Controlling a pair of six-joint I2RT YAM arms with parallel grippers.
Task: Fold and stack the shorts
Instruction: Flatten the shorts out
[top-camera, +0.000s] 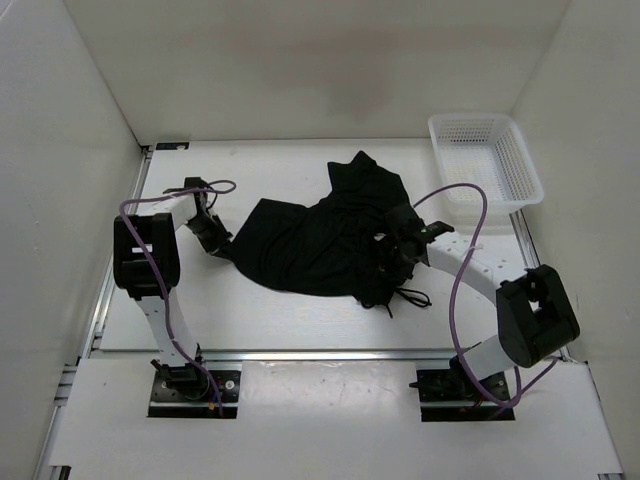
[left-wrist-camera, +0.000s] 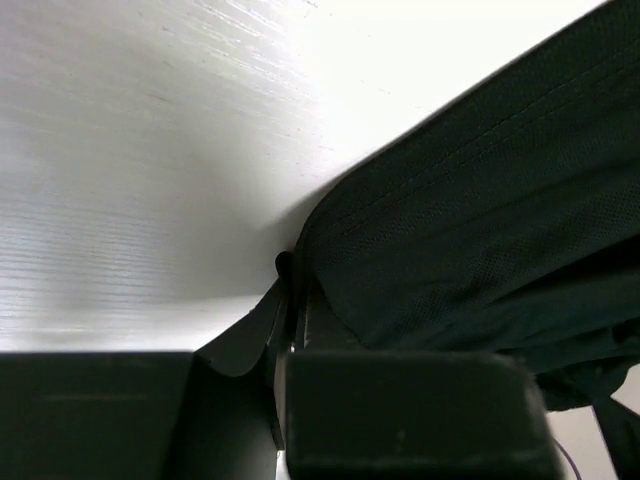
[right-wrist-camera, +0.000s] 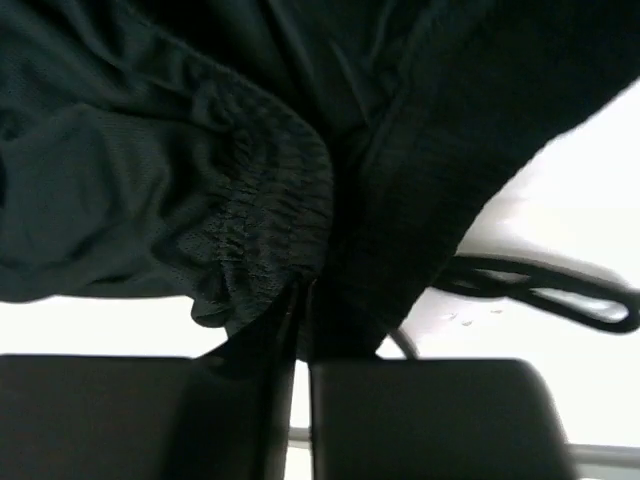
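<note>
The black shorts (top-camera: 320, 235) lie crumpled across the middle of the white table, one leg reaching toward the back. My left gripper (top-camera: 222, 248) sits at their left hem, low on the table. In the left wrist view its jaws (left-wrist-camera: 295, 275) are shut on the edge of the shorts (left-wrist-camera: 480, 230). My right gripper (top-camera: 388, 258) is at the right side of the garment. In the right wrist view it (right-wrist-camera: 305, 290) is shut on the gathered waistband of the shorts (right-wrist-camera: 200, 150). A black drawstring loop (right-wrist-camera: 560, 290) trails on the table beside it.
A white mesh basket (top-camera: 485, 158) stands at the back right corner, apart from the shorts. White walls enclose the table on the left, back and right. The drawstring (top-camera: 410, 297) lies just in front of the right gripper.
</note>
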